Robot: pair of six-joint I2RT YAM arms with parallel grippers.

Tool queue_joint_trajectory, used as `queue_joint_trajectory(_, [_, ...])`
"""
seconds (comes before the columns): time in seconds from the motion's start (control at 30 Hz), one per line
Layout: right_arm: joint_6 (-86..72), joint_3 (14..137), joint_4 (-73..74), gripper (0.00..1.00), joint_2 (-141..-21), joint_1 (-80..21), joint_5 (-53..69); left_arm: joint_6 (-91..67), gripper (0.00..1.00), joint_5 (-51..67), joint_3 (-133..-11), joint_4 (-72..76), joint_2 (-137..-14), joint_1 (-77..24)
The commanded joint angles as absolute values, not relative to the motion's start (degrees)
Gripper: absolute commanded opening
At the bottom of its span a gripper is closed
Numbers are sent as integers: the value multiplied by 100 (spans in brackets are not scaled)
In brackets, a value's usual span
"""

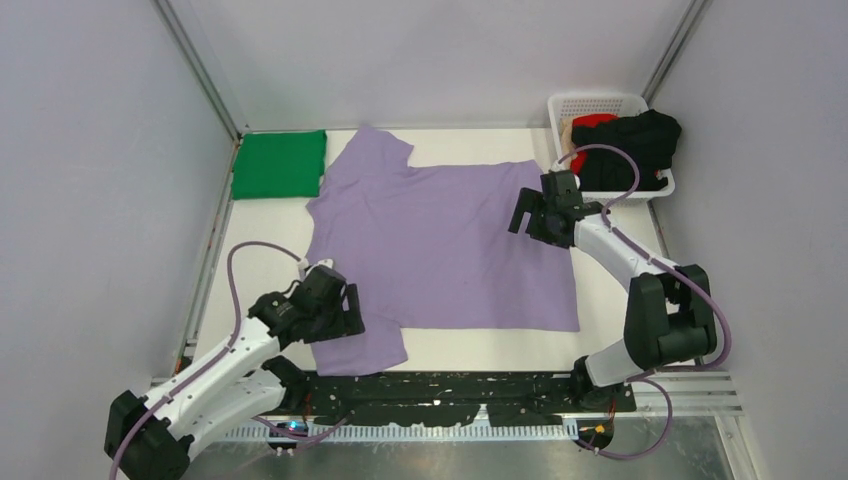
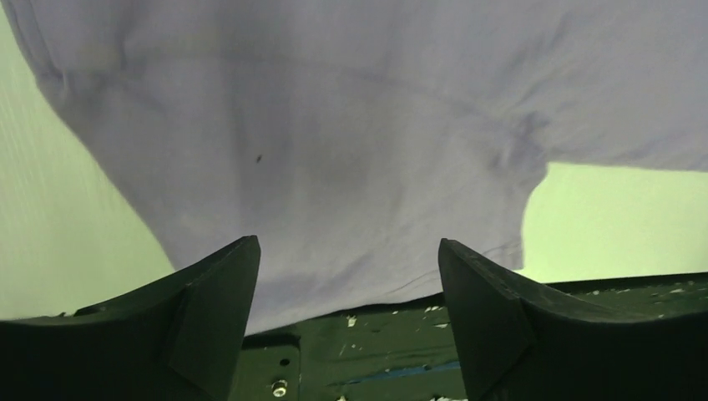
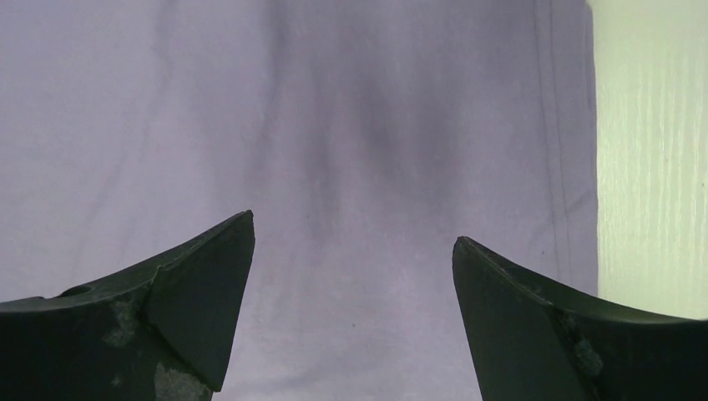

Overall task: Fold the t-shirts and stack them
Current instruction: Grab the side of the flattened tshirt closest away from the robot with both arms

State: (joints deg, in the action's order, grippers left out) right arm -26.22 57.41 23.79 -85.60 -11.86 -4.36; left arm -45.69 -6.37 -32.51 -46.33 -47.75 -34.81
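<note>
Lavender t-shirt (image 1: 440,250) spread flat mid-tabletop (image 1: 480,345) for folding, left claw (image 1: 335,310) spread above near-left sleeve, right claw (image 1: 530,210) spread above far-right hem, likely poised to pinch; green t-shirt (image 1: 278,163) folded far left.

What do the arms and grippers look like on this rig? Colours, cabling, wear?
The left arm and right arm have white links with black joints. A purple cable loops along each. The left gripper and right gripper are black with pointed wedge fingers; the right's show pale scuffs.
</note>
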Motion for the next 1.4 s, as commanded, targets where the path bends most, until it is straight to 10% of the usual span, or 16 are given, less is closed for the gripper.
queue_joint_trajectory(0.0, [-2704, 5599, 2075, 96, -7953, -1181, -546, -5483, 77, -822, -2934, -5410, -4348, -3938])
queue_joint_trajectory(0.67, [-2753, 4781, 2099, 96, -7132, -863, -685, -6185, 55, -544, -2349, -4941, -5155, -4412])
queue_joint_trajectory(0.97, [-2908, 4462, 2231, 96, -6713, -827, -851, -6254, 0, -791, -2570, -5010, -5309, -4412])
queue_joint_trajectory(1.37, [-3867, 3820, 4584, 96, -4966, -800, -1355, -5747, 0, -262, -3121, -5307, -5217, -4412])
